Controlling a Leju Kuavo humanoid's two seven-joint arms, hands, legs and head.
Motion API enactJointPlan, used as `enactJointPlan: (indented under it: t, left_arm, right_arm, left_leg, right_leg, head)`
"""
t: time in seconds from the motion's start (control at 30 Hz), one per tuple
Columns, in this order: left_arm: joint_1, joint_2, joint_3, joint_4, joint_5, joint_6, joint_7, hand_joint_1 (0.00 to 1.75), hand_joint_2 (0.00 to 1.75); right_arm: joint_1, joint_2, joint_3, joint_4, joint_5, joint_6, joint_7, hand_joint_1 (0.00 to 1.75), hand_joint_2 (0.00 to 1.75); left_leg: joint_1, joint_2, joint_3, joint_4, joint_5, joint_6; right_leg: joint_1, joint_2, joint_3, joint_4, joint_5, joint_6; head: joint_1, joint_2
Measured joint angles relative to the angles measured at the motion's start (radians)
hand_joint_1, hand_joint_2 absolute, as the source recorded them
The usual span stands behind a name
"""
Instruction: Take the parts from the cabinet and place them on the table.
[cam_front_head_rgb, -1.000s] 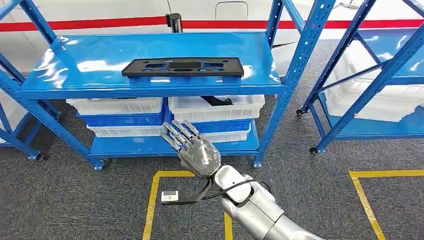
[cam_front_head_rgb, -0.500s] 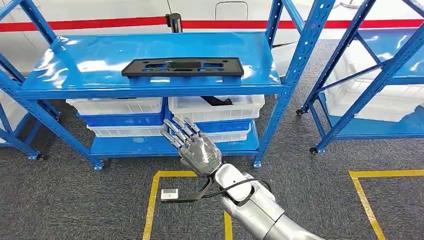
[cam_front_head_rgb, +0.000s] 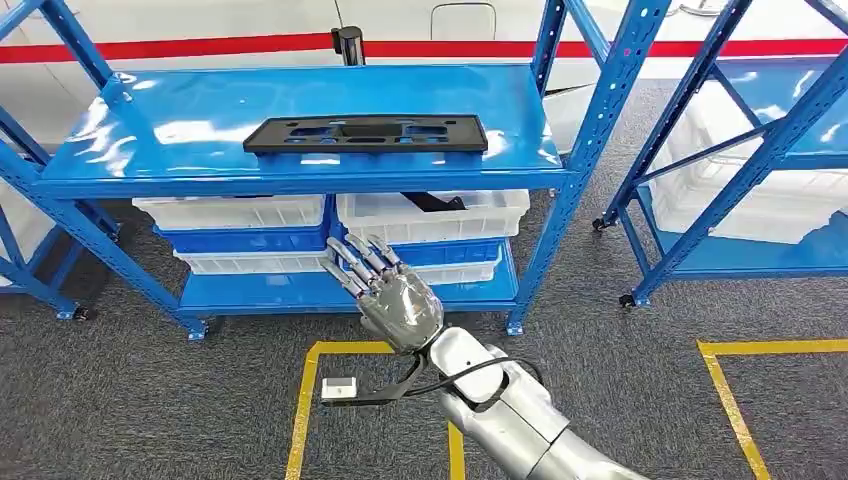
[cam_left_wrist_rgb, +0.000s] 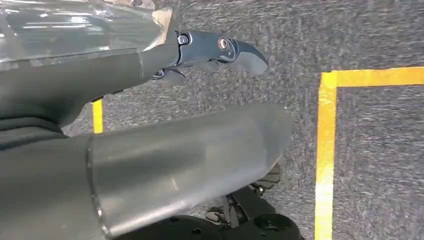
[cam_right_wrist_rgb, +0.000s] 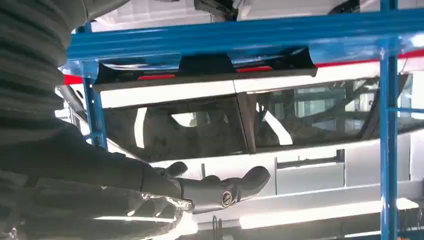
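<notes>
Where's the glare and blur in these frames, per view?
Head view: sharp, white glare patches on the blue shelf top left of the black part. Left wrist view: the left hand fills the near field out of focus; carpet grain smeared. Right wrist view: backlit, the right hand dark against bright white panels, the part's underside in shadow.
</notes>
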Motion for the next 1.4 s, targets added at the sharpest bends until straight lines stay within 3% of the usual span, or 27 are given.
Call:
enactJointPlan:
  t: [0.17,0.3,0.33,0.57,0.67,0.7,0.73,0.8,0.83,0.87,0.9,0.93,0.97,1.03,1.07,1.13,1.2,1.23,1.27,1.3,1.37,1.4]
  left_arm:
    - [0.000,0.000,0.001,0.000,0.002,-0.005,0.002,0.00,0.00]
    - [0.000,0.000,0.008,0.002,-0.005,0.008,0.074,0.00,0.00]
    - [0.001,0.000,0.008,0.003,-0.028,0.063,0.082,0.00,0.00]
    - [0.000,0.000,0.008,0.003,-0.043,0.092,0.084,0.00,0.00]
    - [0.000,0.000,0.008,0.003,-0.044,0.095,0.079,0.00,0.00]
    - [0.000,0.000,0.008,0.003,-0.044,0.095,0.069,0.00,0.00]
    - [0.001,-0.003,0.008,0.003,-0.043,0.095,0.054,0.00,0.00]
    - [-0.001,-0.005,0.009,0.003,-0.043,0.098,0.032,0.00,0.00]
    - [-0.001,-0.006,0.010,0.003,-0.042,0.099,0.029,0.00,0.00]
    - [-0.001,-0.007,0.010,0.003,-0.042,0.100,0.027,0.00,0.00]
    - [-0.001,-0.008,0.011,0.003,-0.042,0.100,0.027,0.00,0.00]
    - [0.001,-0.008,0.011,0.003,-0.042,0.100,0.026,0.00,0.00]
    - [0.001,-0.009,0.011,0.003,-0.042,0.100,0.026,0.00,0.00]
    - [0.001,-0.011,0.011,0.003,-0.042,0.100,0.026,0.00,0.00]
    - [0.001,-0.011,0.011,0.003,-0.042,0.100,0.026,0.00,0.00]
    - [0.000,-0.010,0.011,0.003,-0.042,0.100,0.024,0.00,0.00]
    - [0.000,-0.010,0.011,0.003,-0.042,0.101,0.024,0.00,0.00]
    - [-0.001,-0.007,0.012,0.003,-0.042,0.102,0.024,0.00,0.00]
    - [-0.001,-0.008,0.012,0.003,-0.043,0.102,0.023,0.00,0.00]
    - [-0.002,-0.009,0.012,0.003,-0.044,0.102,0.023,0.00,0.00]
    - [-0.002,-0.010,0.012,0.003,-0.045,0.104,0.024,0.00,0.00]
    - [-0.001,-0.010,0.012,0.003,-0.044,0.105,0.024,0.00,0.00]
  right_arm:
    - [0.000,0.000,0.000,0.000,0.000,-0.001,0.000,0.00,1.75]
    - [0.032,0.019,-0.025,-0.053,-0.020,-0.040,-0.042,0.00,1.75]
    - [0.060,0.017,-0.026,-0.083,-0.048,-0.056,-0.059,0.00,1.75]
    - [0.059,0.016,-0.024,-0.095,-0.064,-0.057,-0.053,0.00,1.75]
    - [0.059,0.016,-0.024,-0.103,-0.067,-0.056,-0.047,0.00,1.75]
    - [0.059,0.016,-0.024,-0.108,-0.067,-0.055,-0.044,0.00,1.75]
    - [0.061,0.016,-0.024,-0.114,-0.061,-0.055,-0.042,0.00,1.75]
    - [0.062,0.015,-0.023,-0.119,-0.051,-0.054,-0.041,0.00,1.75]
    - [0.067,0.013,-0.023,-0.120,-0.048,-0.054,-0.040,0.00,1.75]
    - [0.072,0.010,-0.024,-0.120,-0.046,-0.053,-0.039,0.00,1.75]
    - [0.078,0.008,-0.024,-0.120,-0.044,-0.053,-0.039,0.00,1.75]
    - [0.082,0.006,-0.023,-0.120,-0.043,-0.053,-0.039,0.00,1.75]
    - [0.084,0.006,-0.023,-0.120,-0.043,-0.053,-0.039,0.00,1.75]
    - [0.083,0.006,-0.023,-0.123,-0.042,-0.053,-0.039,0.00,1.75]
    - [0.084,0.006,-0.023,-0.124,-0.042,-0.053,-0.039,0.00,1.75]
    - [0.083,0.007,-0.023,-0.125,-0.040,-0.050,-0.037,0.00,1.75]
    - [0.082,0.008,-0.024,-0.126,-0.037,-0.047,-0.034,0.00,1.75]
    - [0.082,0.010,-0.024,-0.129,-0.036,-0.044,-0.033,0.00,1.75]
    - [0.081,0.011,-0.024,-0.130,-0.035,-0.043,-0.033,0.00,1.75]
    - [0.080,0.013,-0.024,-0.132,-0.034,-0.042,-0.032,0.00,1.75]
    - [0.082,0.013,-0.024,-0.133,-0.031,-0.041,-0.031,0.00,1.75]
    - [0.084,0.013,-0.024,-0.133,-0.031,-0.041,-0.031,0.00,1.75]
  left_leg:
    - [0.000,0.000,0.000,0.000,0.000,0.000]
    - [0.000,0.000,0.000,0.000,0.000,0.000]
    - [-0.002,0.000,0.000,0.001,0.000,0.000]
    - [-0.005,0.000,-0.004,0.007,-0.002,0.003]
    - [-0.006,0.000,-0.007,0.008,-0.007,0.012]
    - [-0.005,0.000,-0.003,-0.002,-0.003,0.017]
    - [0.010,0.002,0.010,-0.018,0.006,0.023]
    - [0.012,0.004,0.016,-0.023,0.007,0.027]
    - [0.012,0.004,0.016,-0.023,0.006,0.028]
    - [0.012,0.004,0.015,-0.023,0.004,0.028]
    - [0.012,0.003,0.016,-0.022,0.003,0.026]
    - [0.012,0.002,0.019,-0.022,0.000,0.023]
    - [0.014,0.001,0.022,-0.022,-0.003,0.020]
    - [0.016,-0.004,0.036,-0.020,-0.014,0.009]
    - [0.014,-0.004,0.038,-0.019,-0.020,0.001]
    - [0.010,-0.004,0.034,-0.017,-0.028,-0.010]
    - [0.018,-0.005,0.038,-0.019,-0.032,-0.021]
    - [0.022,-0.003,0.040,-0.014,-0.041,-0.027]
    - [0.021,0.013,0.031,0.014,-0.054,-0.033]
    - [0.022,0.024,0.000,0.075,-0.084,-0.038]
    - [0.025,0.036,-0.107,0.258,-0.155,-0.047]
    - [0.025,0.037,-0.147,0.311,-0.161,-0.048]
  right_leg:
    - [0.000,0.000,0.000,0.000,0.000,0.000]
    - [0.000,0.000,0.000,0.000,0.000,0.000]
    - [-0.004,0.000,0.000,-0.001,0.000,0.000]
    - [-0.013,0.000,0.001,-0.001,0.001,0.002]
    - [-0.013,0.000,0.001,-0.008,0.002,0.006]
    - [-0.009,0.000,0.004,-0.012,0.002,0.011]
    - [-0.004,0.000,0.001,-0.001,-0.003,0.013]
    - [-0.002,-0.002,-0.054,0.102,-0.049,-0.001]
    - [-0.002,-0.003,-0.107,0.197,-0.085,-0.006]
    - [-0.002,-0.003,-0.153,0.277,-0.109,-0.007]
    - [-0.002,-0.003,-0.185,0.325,-0.115,-0.002]
    - [-0.003,-0.003,-0.188,0.312,-0.100,0.006]
    - [-0.003,-0.003,-0.168,0.264,-0.071,0.015]
    - [-0.008,-0.003,-0.073,0.060,0.021,0.035]
    - [-0.013,-0.002,-0.052,0.002,0.039,0.030]
    - [-0.006,-0.001,-0.043,0.000,0.039,0.005]
    - [0.000,0.000,-0.044,0.000,0.035,-0.012]
    - [-0.013,0.000,-0.037,-0.004,0.036,-0.019]
    - [-0.010,-0.001,-0.030,-0.004,0.031,-0.028]
    - [-0.009,-0.004,-0.026,-0.004,0.027,-0.037]
    - [-0.005,-0.009,-0.019,-0.004,0.019,-0.047]
    - [-0.003,-0.009,-0.017,-0.004,0.014,-0.047]
  head:
    - [0.000,0.000]
    - [0.000,0.000]
    - [0.000,0.000]
    - [0.000,0.000]
    - [0.000,0.000]
    - [0.000,0.000]
    - [0.001,0.000]
    - [0.001,0.000]
    - [0.001,0.000]
    - [0.001,0.000]
    - [0.001,0.000]
    - [0.001,0.000]
    - [0.001,0.000]
    - [0.001,0.000]
    - [0.002,0.000]
    - [-0.001,0.000]
    - [0.000,0.000]
    - [0.000,0.000]
    - [-0.002,0.000]
    - [-0.003,0.000]
    - [-0.002,0.000]
    - [-0.003,0.000]
